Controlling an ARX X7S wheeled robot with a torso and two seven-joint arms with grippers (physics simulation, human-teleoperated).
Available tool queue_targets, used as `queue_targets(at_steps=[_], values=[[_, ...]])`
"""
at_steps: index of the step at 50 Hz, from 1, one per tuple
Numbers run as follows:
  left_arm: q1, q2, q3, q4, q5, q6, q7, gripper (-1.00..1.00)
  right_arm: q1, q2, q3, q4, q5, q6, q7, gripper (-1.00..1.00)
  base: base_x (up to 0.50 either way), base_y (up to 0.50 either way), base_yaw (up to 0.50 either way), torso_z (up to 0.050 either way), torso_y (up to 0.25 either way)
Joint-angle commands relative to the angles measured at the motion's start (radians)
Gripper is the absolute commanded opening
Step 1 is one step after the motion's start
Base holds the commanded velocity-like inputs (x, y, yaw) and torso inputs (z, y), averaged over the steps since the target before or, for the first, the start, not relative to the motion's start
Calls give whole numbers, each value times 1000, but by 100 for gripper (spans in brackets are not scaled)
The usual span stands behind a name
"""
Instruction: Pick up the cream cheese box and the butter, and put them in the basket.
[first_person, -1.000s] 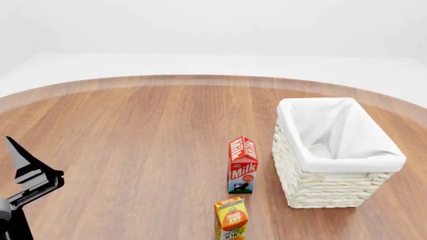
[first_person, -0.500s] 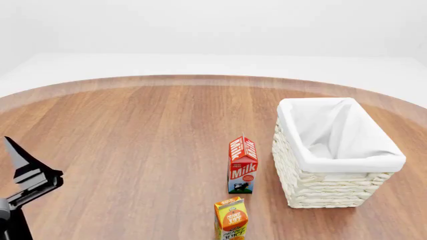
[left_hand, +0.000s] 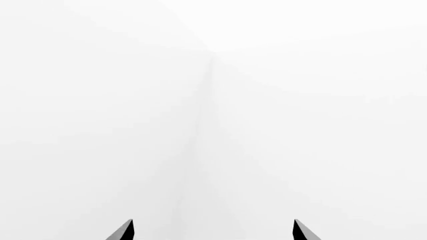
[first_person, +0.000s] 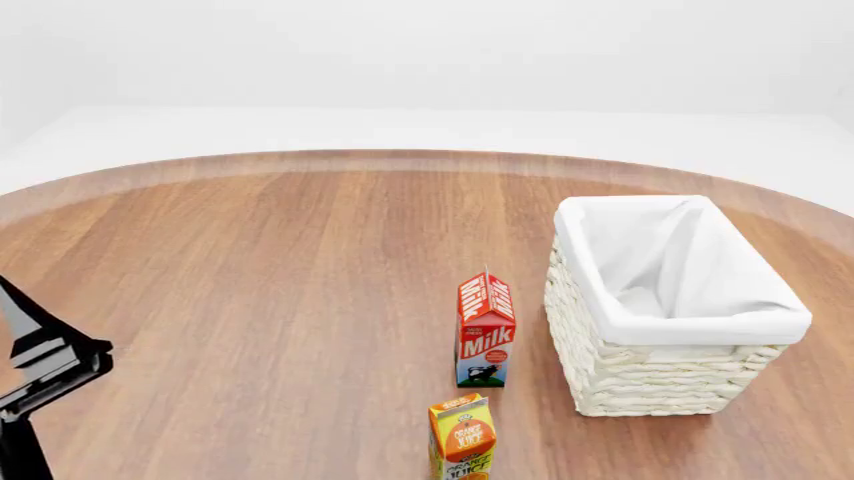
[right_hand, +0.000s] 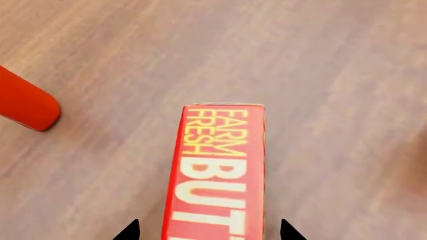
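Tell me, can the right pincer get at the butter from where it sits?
Probably yes: the right pincer is open, a fingertip on either side of the butter, and no other object lies between them on the wooden table.

I am in a bare simulated test scene: a round wooden table (first_person: 267, 300) ringed by blank white walls (first_person: 427, 50), holding grocery cartons.

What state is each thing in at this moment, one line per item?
basket: upright on the table, nothing visible inside.
milk carton: upright, closed.
orange juice carton: upright, partly cut off by the frame.
butter: lying on the table between the right gripper's open fingertips, not lifted.
left gripper: open, holding nothing.
red object: too little shows to tell.
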Motion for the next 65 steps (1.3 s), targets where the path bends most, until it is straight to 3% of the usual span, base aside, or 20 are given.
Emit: queue_targets(at_steps=[1, 26, 27, 49, 59, 65], values=[[3, 17, -30, -1, 16, 2, 18, 100, -9, -13, 29, 45, -1, -5, -48, 100, 0, 0, 0, 0, 0], [9, 15, -37, 5, 13, 5, 13, 100, -4, -20, -28, 115, -33, -8, -160, 100, 0, 0, 0, 0, 0], [9, 15, -38, 5, 12, 4, 13, 100, -3, -19, -28, 119, -38, -12, -164, -100, 0, 0, 0, 0, 0], [10, 13, -40, 5, 9, 6, 11, 100, 22, 9, -4, 41, -134, -61, -67, -100, 0, 1, 1, 0, 0], [14, 13, -40, 9, 12, 7, 10, 100, 133, 22, 88, -286, -51, 2, 180, -100, 0, 0, 0, 0, 0], [14, 13, -42, 9, 9, 6, 9, 100, 186, 24, 128, -356, -14, 13, 233, -100, 0, 0, 0, 0, 2]])
